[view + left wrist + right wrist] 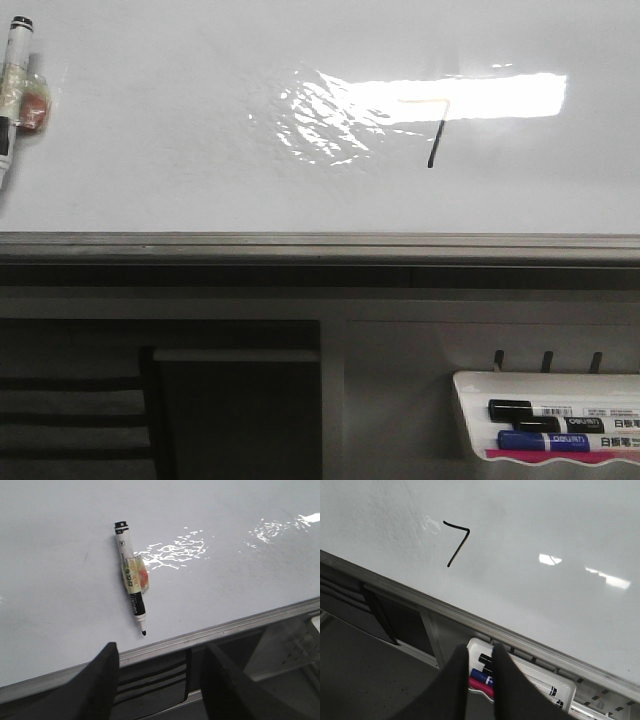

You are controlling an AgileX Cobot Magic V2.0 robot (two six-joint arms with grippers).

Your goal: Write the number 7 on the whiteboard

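Observation:
The whiteboard (150, 150) fills the upper front view, with a grey metal lower edge (320, 243). The number 7 (435, 130) is drawn on it by the glare patch, and it also shows in the right wrist view, number 7 (457, 542). An uncapped black marker (132, 580) lies against the whiteboard (225, 595), tip toward the metal edge. It appears at the far left in the front view, marker (15, 90). My left gripper (162, 667) hangs open and empty just below that edge, apart from the marker. My right gripper (480, 652) has its jaws nearly together, holding nothing, over the tray.
A small white marker tray (470, 385) hangs below the board at the right, holding black, blue and red markers (545, 440). It also shows past my right fingers, tray (560, 685). Dark slatted panels (230, 410) sit under the board's frame.

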